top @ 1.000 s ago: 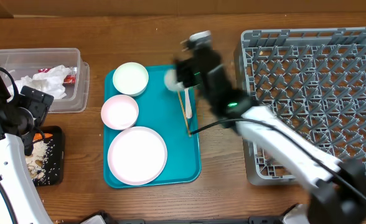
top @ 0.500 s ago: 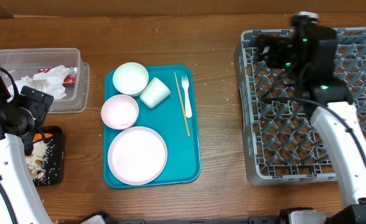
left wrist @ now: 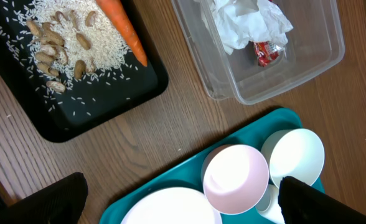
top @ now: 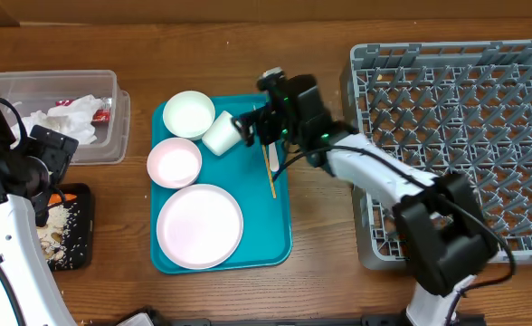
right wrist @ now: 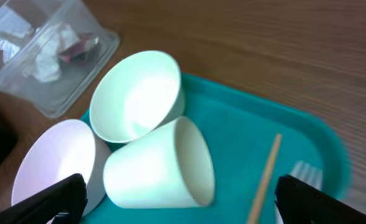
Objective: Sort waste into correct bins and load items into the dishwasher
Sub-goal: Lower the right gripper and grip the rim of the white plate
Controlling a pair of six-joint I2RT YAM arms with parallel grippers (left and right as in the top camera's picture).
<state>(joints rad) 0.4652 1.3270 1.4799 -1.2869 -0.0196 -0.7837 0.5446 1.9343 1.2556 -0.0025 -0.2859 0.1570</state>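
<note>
Right pincer (right wrist: 183,199) open, flanking tipped cup (right wrist: 158,168); white bowl (right wrist: 136,102) and pink bowl (right wrist: 52,165) just beside it, chopstick (right wrist: 264,177) opposite. Left pincer (left wrist: 183,199) open.

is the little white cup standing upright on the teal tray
No, the small white cup lies tipped on its side on the teal tray, right beside the white bowl.

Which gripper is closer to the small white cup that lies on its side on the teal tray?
Right. The right gripper is just beside the cup, open toward it. The left gripper is far away at the table's left side, near the black tray.
</note>
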